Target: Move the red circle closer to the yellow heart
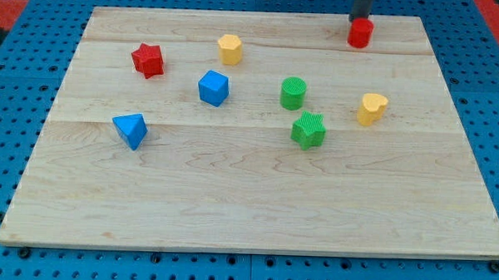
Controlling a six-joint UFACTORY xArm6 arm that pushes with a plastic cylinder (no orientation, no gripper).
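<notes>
Tip: my tip [359, 18] sits at the top edge of the frame, right behind the red circle [360, 33], touching it or nearly so; its very end is hidden behind that block.
Pincer: none on this rig, just a bare rod; nothing to open, close or hold.
Red circle: upper right of the frame, close to the board's [230, 206] far edge.
Yellow heart: [371, 108] right of centre, below the red circle and a touch further right; the two are well apart.
Progress: judged barely begun; the gap is not yet closed, the whole push remains.
Needed move: judged a push toward the view's bottom, very slightly rightward.
Lane: bare wood between red circle and yellow heart, nothing in the way.
Neighbours: green cylinder [293, 92] and green star [309, 130] lie left of the heart, off the lane.
Edges: board's right edge is well away from the heart; an overshoot rightward has room.
Others: yellow hexagon [229, 49], red star [148, 60], blue cube [213, 88], blue triangle [131, 130], all left, uninvolved.
</notes>
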